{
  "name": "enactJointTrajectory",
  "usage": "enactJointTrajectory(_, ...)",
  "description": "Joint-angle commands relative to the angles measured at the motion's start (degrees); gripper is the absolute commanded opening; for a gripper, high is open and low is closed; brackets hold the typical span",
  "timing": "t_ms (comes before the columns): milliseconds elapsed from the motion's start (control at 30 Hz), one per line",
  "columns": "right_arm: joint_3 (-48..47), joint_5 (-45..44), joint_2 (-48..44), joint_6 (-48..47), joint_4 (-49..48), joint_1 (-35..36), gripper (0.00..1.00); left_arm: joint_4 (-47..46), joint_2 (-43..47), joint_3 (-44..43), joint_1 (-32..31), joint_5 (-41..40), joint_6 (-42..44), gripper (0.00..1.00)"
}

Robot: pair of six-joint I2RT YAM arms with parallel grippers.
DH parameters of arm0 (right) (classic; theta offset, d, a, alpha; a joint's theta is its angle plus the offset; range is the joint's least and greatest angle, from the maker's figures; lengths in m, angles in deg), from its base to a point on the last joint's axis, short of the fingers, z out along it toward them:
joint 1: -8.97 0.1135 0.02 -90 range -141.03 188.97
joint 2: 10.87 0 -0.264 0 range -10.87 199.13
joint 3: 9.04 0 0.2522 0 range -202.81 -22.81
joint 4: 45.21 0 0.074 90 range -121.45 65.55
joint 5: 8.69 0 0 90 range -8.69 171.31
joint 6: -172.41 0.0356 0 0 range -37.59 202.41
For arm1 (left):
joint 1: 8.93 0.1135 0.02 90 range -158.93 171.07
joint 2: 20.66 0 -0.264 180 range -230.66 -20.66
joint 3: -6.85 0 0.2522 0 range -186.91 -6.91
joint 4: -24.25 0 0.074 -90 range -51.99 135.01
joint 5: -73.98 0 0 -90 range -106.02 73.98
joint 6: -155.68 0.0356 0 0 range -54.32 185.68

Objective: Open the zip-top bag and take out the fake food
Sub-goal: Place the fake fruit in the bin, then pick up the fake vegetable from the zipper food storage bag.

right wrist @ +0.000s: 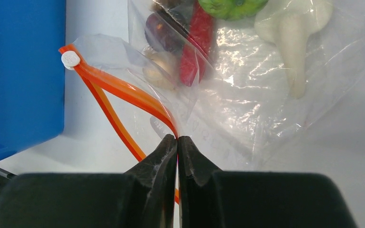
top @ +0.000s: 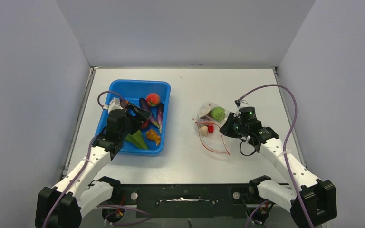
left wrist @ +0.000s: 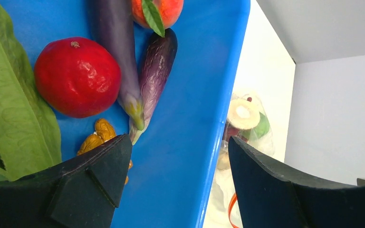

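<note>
The zip-top bag lies right of the table's centre, its orange-red zipper strip parted into two lips. My right gripper is shut on one lip of the strip; it also shows in the top view. Inside the bag are a green bumpy ball, a white mushroom, a red piece, a dark purple piece and a brownish piece. My left gripper is open and empty over the inside of the blue tray. A red round fruit lies in the tray.
The blue tray stands at the left and holds two purple eggplants, an orange-pink peach, a green leaf and an orange walnut. The bag lies just right of the tray. Grey walls ring the table.
</note>
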Motion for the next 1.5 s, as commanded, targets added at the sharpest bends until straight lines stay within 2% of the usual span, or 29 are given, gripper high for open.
enactJointTrajectory(0, -5.21, -1.11, 1.27, 0.84, 0.63, -0.54, 0.05, 2.34, 0.72, -4.27, 0.32, 1.04, 1.54, 0.74)
enactJointTrajectory(367, -4.24, -0.45, 0.04, 1.4, 1.28, -0.68, 0.05, 6.16, -0.5, -8.58, 0.26, 2.07, 3.64, 0.74)
enactJointTrajectory(567, -4.79, -0.65, -0.78, 1.47, 1.58, -0.64, 0.05, 3.92, -1.53, -9.34, -1.18, 4.91, 4.54, 0.74)
enactJointTrajectory(800, -2.34, 5.08, 0.89, 5.3, -4.62, -0.08, 0.03, 4.5, -6.58, -14.83, -13.53, -2.11, 7.22, 0.73)
enactJointTrajectory(933, -2.84, 6.35, 1.78, 4.9, -6.55, 2.31, 0.03, -1.54, -10.16, -16.27, -22.66, -6.46, 6.63, 0.72)
enactJointTrajectory(1067, -2.75, 6.01, 1.72, 3.91, -6.89, 2.59, 0.03, -6.63, -16.19, -18.65, -30.22, -7.45, 7.56, 0.7)
enactJointTrajectory(1167, -1.2, 6.03, 0.83, 3.81, -8.3, 2.7, 0.03, -11.84, -21.65, -19.93, -33.7, -5.73, 6.69, 0.66)
enactJointTrajectory(1267, -0.06, 7.75, 0.2, 3.45, -9.68, 2.73, 0.03, -19.73, -26.64, -19.47, -37.1, -6.06, 5.08, 0.52)
enactJointTrajectory(1467, 0.79, 4.6, -3.12, 2.91, -8.82, 2.58, 0.03, -25.97, -32.98, -19.6, -38.71, -9.86, 1.33, 0.47)
